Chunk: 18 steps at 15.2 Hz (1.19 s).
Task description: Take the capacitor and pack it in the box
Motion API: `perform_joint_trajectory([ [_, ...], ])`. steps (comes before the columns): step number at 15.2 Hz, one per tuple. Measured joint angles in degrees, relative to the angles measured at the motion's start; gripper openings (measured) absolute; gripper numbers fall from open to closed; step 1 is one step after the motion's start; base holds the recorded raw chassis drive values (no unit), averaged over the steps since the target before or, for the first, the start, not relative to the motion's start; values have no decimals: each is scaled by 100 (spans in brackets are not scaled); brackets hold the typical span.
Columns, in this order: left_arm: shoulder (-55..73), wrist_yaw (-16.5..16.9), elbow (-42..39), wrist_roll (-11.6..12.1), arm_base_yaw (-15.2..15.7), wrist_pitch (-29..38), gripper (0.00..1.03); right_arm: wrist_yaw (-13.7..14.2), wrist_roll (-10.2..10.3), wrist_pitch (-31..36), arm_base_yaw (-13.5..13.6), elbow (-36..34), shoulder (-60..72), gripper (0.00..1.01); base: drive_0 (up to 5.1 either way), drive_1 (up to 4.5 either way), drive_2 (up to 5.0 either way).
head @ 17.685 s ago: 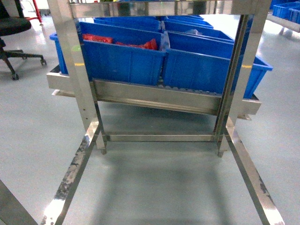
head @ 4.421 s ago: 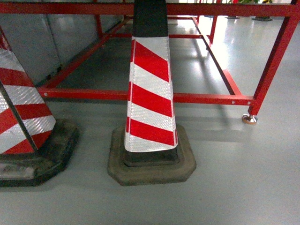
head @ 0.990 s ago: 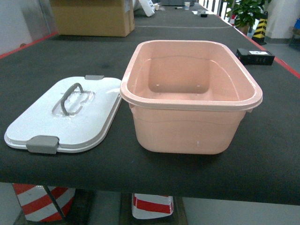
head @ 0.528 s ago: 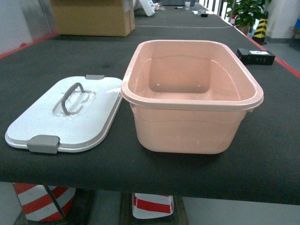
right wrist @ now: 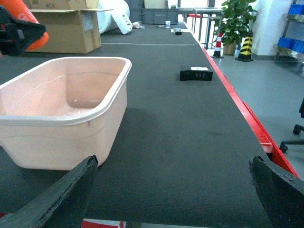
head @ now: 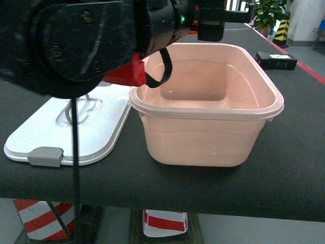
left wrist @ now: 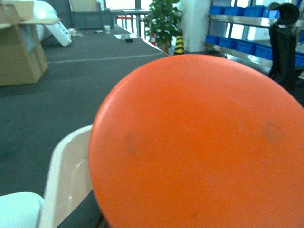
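My left tool (right wrist: 19, 33) pinches the orange capacitor (left wrist: 199, 142) at the top centre of the frame — the box (head: 205, 109) lies just below-right. Right tool (right wrist: 173, 190) spread, idle.

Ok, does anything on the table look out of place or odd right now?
Nothing looks spilled or damaged. The pink box stands upright and empty, with its white lid lying flat beside it. Nothing is odd in the left wrist view either: the orange capacitor held in the left gripper fills most of the picture, seen up close.
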Motion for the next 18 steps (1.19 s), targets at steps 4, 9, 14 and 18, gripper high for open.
perform_joint_trajectory([
  [4, 118, -28, 59, 46, -61, 4, 92, 0, 0, 2, 0, 0, 0, 98, 0, 0, 0],
  [9, -1335, -297, -1668, -133, 1224, 1045, 98, 2, 0, 4, 0, 0, 0, 98, 0, 0, 0],
  [14, -289, 518, -2334, 76, 2761, 1690, 98, 2, 0, 2, 0, 0, 0, 98, 0, 0, 0],
  [18, 1049, 846, -1248, 280, 3193, 1436, 98, 0, 2, 0, 0, 0, 0, 98, 0, 0, 0],
])
